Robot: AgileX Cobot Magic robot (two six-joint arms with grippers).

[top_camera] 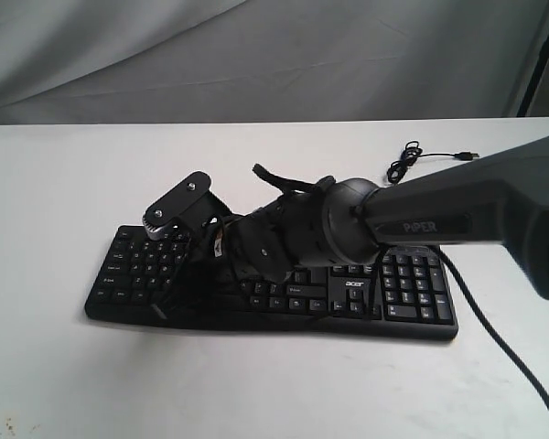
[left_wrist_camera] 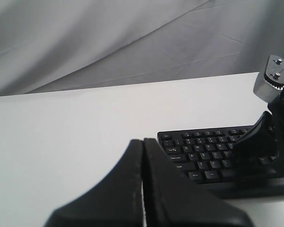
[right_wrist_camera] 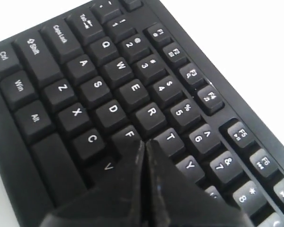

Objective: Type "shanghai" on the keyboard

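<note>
keyboard: flat on worktop | right gripper: pressed together, tip over keyboard's F-T-G keys | left gripper: pressed together, off keyboard's Esc end | advice: descend straight, strike one key only

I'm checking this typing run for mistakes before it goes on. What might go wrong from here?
The shut right end effector is over the keyboard where F, T and their neighbours meet, so a press could hit the wrong key or two at once. In the exterior view the right arm hides the middle keys, so a slip there may go unseen.
</note>
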